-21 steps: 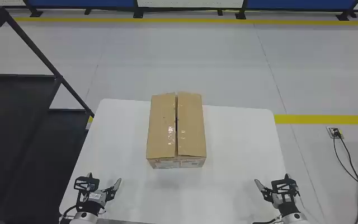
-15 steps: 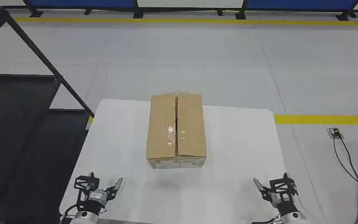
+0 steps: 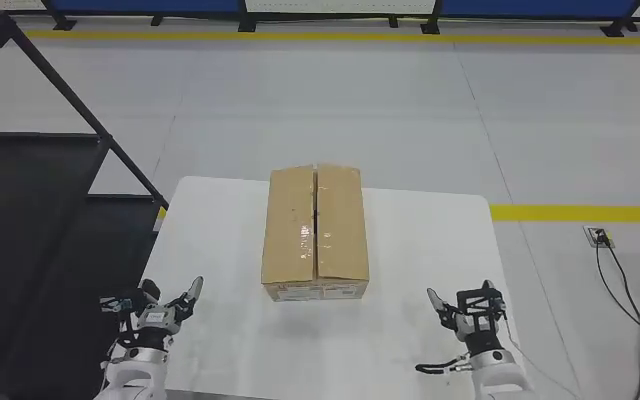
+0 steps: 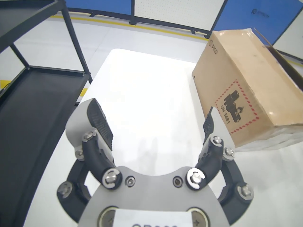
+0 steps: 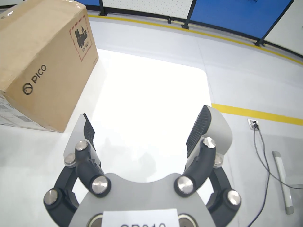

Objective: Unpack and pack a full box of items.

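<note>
Here we are at the white table [image 3: 420,260], and the cardboard box [image 3: 315,232] sits square in the middle of it, a little towards the far edge. Its top flaps are down and meet along a seam running lengthwise (there's a sheen of clear tape over the top). A red-bordered label shows on each of its long sides.

Left gripper [image 3: 150,296] hovers low over the near left corner of the table, jaws spread wide, nothing between the ribbed pads [image 4: 99,121]. It's well apart from the box, which stands ahead of it and off to its right.

Right gripper [image 3: 460,297] mirrors it over the near right part of the table, jaws just as wide apart and empty, the box ahead of it and off to its left.

Neither one touches the cardboard.

Round about: a black shelf rack [image 3: 60,250] stands beside the table on the left, a yellow floor line [image 3: 565,213] runs off to the right, and a cable [image 5: 260,147] trails across the floor there.
</note>
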